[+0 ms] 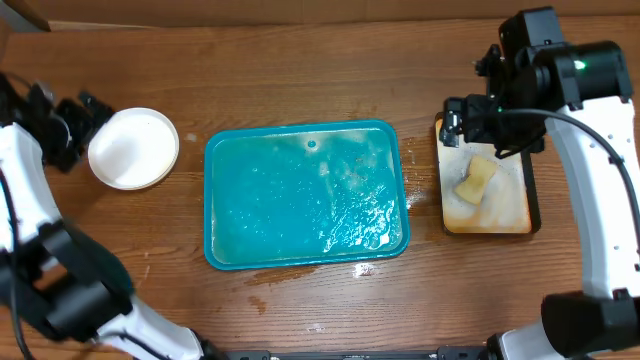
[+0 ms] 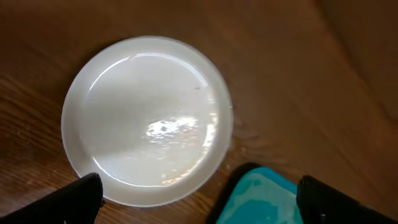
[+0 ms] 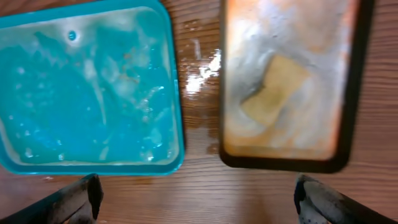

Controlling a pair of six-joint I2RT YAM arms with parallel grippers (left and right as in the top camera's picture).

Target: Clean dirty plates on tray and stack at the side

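Observation:
The teal tray (image 1: 300, 190) lies in the middle of the table, wet and glossy, with no plate on it. A white plate (image 1: 133, 148) sits on the wood to its left; whether others lie under it I cannot tell. In the left wrist view the plate (image 2: 147, 118) looks clean and wet, and a corner of the tray (image 2: 261, 199) shows beside it. My left gripper (image 1: 85, 130) (image 2: 199, 208) is open just left of the plate, holding nothing. My right gripper (image 1: 452, 122) (image 3: 202, 205) hangs open and empty above the table, between the tray (image 3: 87, 93) and the black-rimmed tray.
A narrow black-rimmed, rust-stained tray (image 1: 520, 205) (image 3: 348, 93) stands to the right, with a yellow sponge (image 1: 477, 180) (image 3: 273, 87) on it. Water drops lie on the wood by the teal tray's front right corner (image 1: 362, 268).

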